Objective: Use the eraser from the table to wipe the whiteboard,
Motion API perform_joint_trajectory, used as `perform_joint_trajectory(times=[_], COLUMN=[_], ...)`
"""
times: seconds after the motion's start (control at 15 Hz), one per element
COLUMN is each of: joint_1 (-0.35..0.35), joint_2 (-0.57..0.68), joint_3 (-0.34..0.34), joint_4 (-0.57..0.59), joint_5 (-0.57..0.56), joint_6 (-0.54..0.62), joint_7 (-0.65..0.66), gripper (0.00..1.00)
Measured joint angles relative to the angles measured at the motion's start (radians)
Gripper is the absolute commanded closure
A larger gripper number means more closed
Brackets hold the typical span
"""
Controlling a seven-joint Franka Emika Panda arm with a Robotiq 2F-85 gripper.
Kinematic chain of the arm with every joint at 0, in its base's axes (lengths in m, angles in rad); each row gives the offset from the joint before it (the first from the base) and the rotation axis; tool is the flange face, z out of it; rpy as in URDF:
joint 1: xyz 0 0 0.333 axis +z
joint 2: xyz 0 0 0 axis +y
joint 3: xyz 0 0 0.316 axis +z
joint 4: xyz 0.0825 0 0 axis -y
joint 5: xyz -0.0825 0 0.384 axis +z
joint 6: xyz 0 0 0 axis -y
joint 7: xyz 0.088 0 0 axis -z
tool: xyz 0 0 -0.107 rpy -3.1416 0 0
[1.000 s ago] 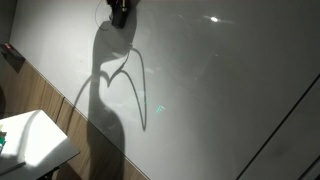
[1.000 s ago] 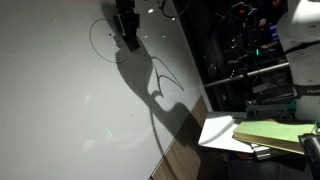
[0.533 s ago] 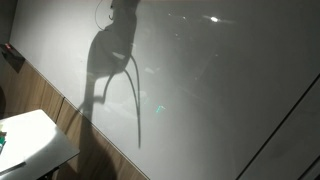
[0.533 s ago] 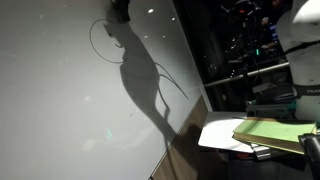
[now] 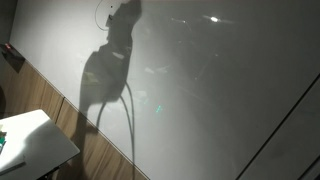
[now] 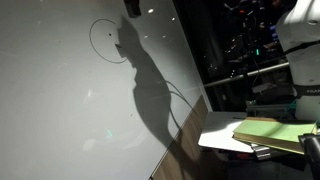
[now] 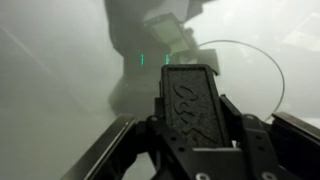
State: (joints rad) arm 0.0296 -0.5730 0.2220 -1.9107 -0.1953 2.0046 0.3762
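Note:
In the wrist view my gripper (image 7: 197, 114) is shut on the eraser (image 7: 188, 92), a black oblong block with raised lettering that stands up between the fingers. It faces the whiteboard (image 7: 60, 90), right by the thin circular doodle (image 7: 262, 60). In both exterior views the whiteboard (image 5: 220, 90) (image 6: 60, 110) fills much of the frame, and the arm's big shadow (image 5: 105, 75) (image 6: 150, 90) lies on it. Only a dark tip of the gripper (image 6: 132, 5) shows at the top edge, beside the doodle (image 6: 103, 38).
The small white table (image 5: 38, 145) (image 6: 218, 135) stands below the board. A green item (image 5: 2, 140) lies at its edge and a yellow-green pad (image 6: 275, 130) lies on it. A wood-coloured strip (image 5: 45, 95) (image 6: 185, 150) runs along the board's lower edge. Dark clutter (image 6: 250, 50) fills the space beyond the board.
The gripper with the eraser has moved up the board, almost out of the exterior views. Its shadow has slid down and grown broader.

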Motion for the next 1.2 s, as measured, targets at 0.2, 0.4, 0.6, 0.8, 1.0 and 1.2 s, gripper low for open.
perform_joint_trajectory(times=[0.2,0.4,0.6,0.8,1.0,1.2], joint_1=[0.000,0.000,0.000,0.000,-0.001,-0.001], joint_2=[0.040,0.105,0.164,0.208,0.233,0.245], joint_3=[0.027,0.053,0.067,0.064,0.052,0.045], joint_4=[-0.058,-0.059,-0.027,0.016,0.058,0.084], joint_5=[0.001,0.001,-0.006,-0.017,-0.024,-0.029], joint_6=[-0.011,-0.011,0.006,0.060,0.109,0.137], joint_7=[0.003,0.010,0.019,0.020,0.013,0.003], gripper=[0.69,0.69,0.69,0.69,0.69,0.69])
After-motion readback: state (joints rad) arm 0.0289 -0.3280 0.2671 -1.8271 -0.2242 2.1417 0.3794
